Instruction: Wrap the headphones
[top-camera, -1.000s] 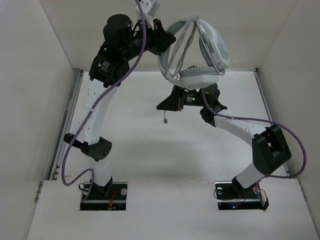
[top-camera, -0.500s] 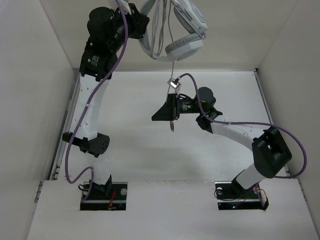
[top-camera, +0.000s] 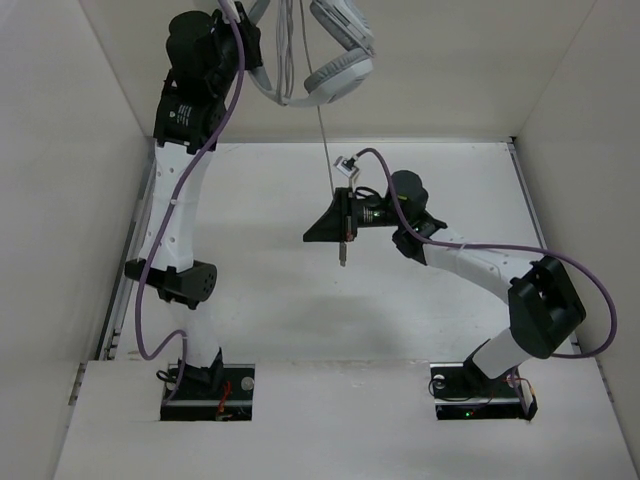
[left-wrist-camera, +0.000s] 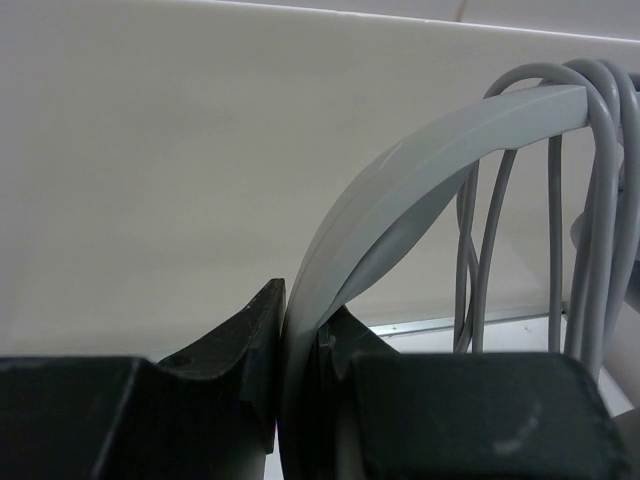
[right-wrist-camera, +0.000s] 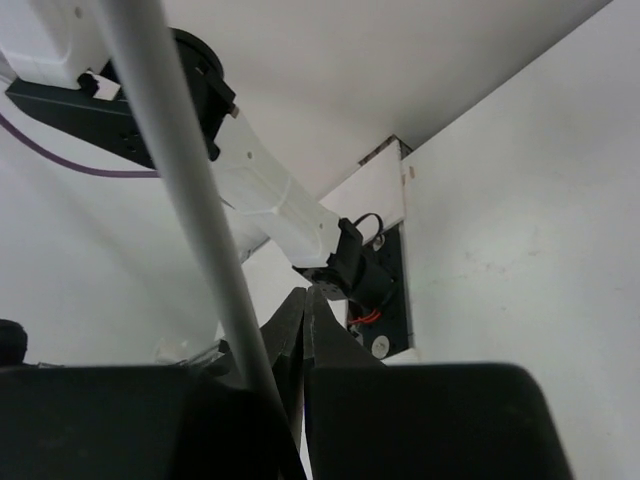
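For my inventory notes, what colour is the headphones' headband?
Light grey; the left wrist view shows the headband best.

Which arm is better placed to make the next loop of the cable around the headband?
Right. The right end effector is shut on the hanging cable near the plug, free to carry it. The left end effector is clamped on the headband, holding the headphones up.

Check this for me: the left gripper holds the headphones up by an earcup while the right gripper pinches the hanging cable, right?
Not an earcup: the left wrist view shows the left gripper clamped on the headband. The rest stands, with the right gripper pinching the hanging cable.
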